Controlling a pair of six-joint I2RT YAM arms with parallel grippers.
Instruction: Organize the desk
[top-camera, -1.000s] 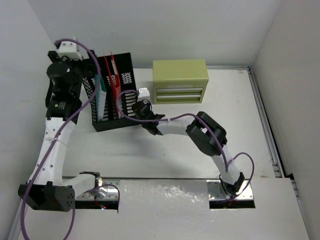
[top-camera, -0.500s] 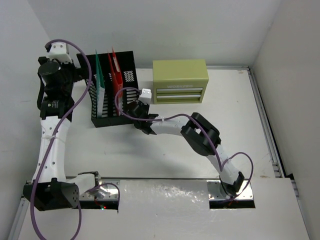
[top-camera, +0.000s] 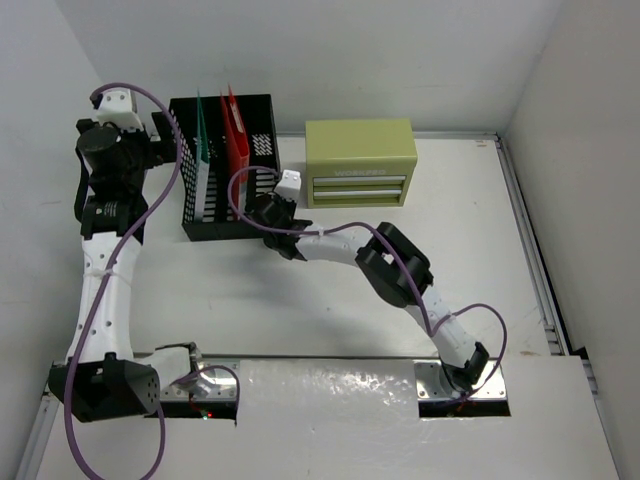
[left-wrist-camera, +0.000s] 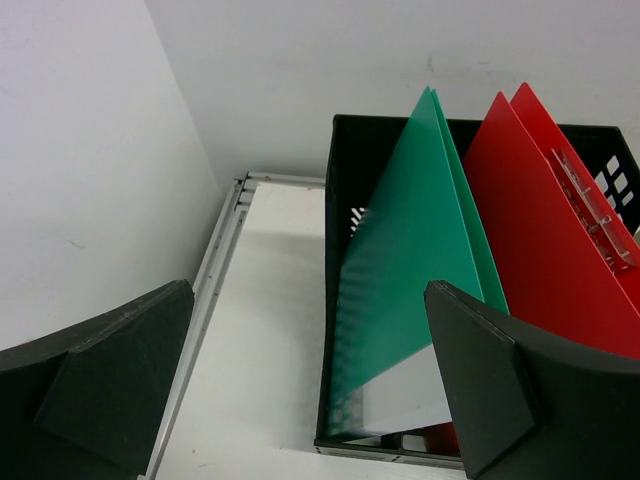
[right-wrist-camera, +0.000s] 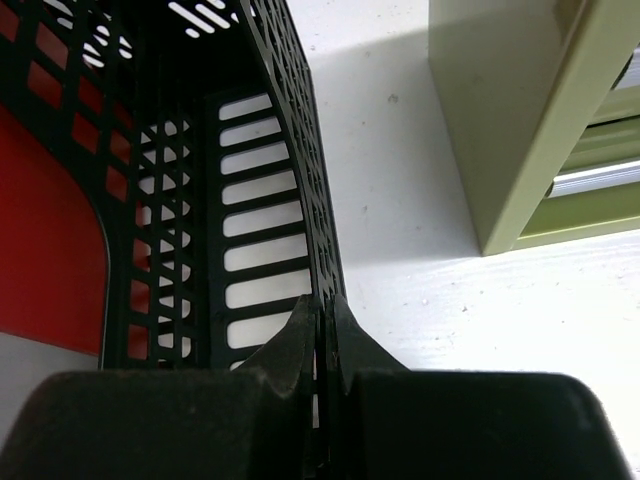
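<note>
The desk (top-camera: 250, 300) is a large white flat tabletop lying level across the centre and bottom of the top view, with thin grey metal rails (top-camera: 530, 250) along its left, right and far edges.

desk (top-camera: 330, 310) | bears olive drawer box (top-camera: 360, 160), black mesh rack (top-camera: 258, 150) | rack seemingly upright
</note>
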